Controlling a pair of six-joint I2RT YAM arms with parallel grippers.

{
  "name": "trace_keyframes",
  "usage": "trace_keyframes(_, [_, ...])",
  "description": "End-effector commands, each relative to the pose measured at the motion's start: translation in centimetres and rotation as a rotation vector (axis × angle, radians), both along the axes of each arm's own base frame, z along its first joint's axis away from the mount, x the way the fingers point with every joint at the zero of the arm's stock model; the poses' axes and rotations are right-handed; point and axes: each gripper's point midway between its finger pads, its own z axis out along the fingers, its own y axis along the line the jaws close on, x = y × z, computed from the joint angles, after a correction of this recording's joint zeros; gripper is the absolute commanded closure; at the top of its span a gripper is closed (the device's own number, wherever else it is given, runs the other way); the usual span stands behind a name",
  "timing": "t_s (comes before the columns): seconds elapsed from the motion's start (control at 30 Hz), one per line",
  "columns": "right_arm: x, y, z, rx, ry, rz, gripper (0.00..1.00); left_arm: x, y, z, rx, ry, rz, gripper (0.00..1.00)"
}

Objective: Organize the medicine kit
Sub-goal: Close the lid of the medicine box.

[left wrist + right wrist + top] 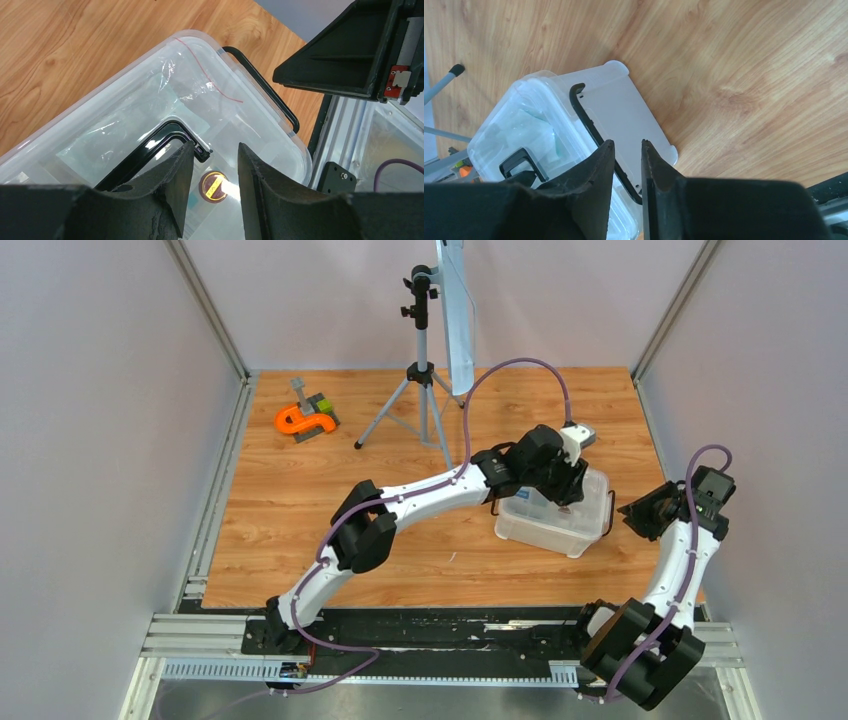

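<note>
top view: tub point(560, 530) sits on the right side of the wood table point(300, 510), between the two arms. left arm reaches over it, right arm is bent beside its right end. this view shows the orange tool point(305, 421) and the tripod point(422, 390), both at the far side, well apart from the tub.

left wrist: left claw point(216, 146) is over the clear lid point(125, 115), fingers about half apart, holding nothing. the end of the lid handle point(150, 147) lies just beside one finger. a round dark red and yellow disc point(215, 186) shows through the lid in the gap. this view also catches the right claw up high, clear of the side clip point(265, 87).

right wrist: right claw point(627, 143) has a narrow gap and nothing in it, looking down the tub's end wall with the clip behind the fingers.

counts: 1 tub, 1 lid (on), 1 lid handle, 1 clip clearly seen, 2 claws. packets point(190, 85) are inside, blurred by the lid, so can't count them.
</note>
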Motion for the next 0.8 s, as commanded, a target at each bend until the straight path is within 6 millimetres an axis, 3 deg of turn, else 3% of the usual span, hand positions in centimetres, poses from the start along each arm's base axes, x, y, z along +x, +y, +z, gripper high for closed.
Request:
trace_keyframes(0.0, [1.6,0.1,2.4,-0.027,-0.114,0.048,0.74,-2.8,6.2,-14.9,0.404,0.219,0.011,0.52])
trace_keyframes(0.17, [1.9,0.5,2.4,-0.004,-0.14,0.059,0.73,-2.9,6.3,-15.4,0.408,0.227,0.008,0.52])
trace_keyframes(0.33, [2.0,0.9,1.1,0.033,-0.117,0.08,0.75,-2.9,6.3,-15.6,0.408,0.233,0.005,0.52])
trace_keyframes(0.6, [2.0,1.5,0.0,0.056,-0.111,0.113,0.86,-3.0,6.7,-16.6,0.431,0.25,0.007,0.52])
trace_keyframes(0.77, [2.2,2.0,0.7,0.063,-0.146,0.143,0.94,-3.1,6.7,-16.9,0.434,0.259,0.007,0.52])
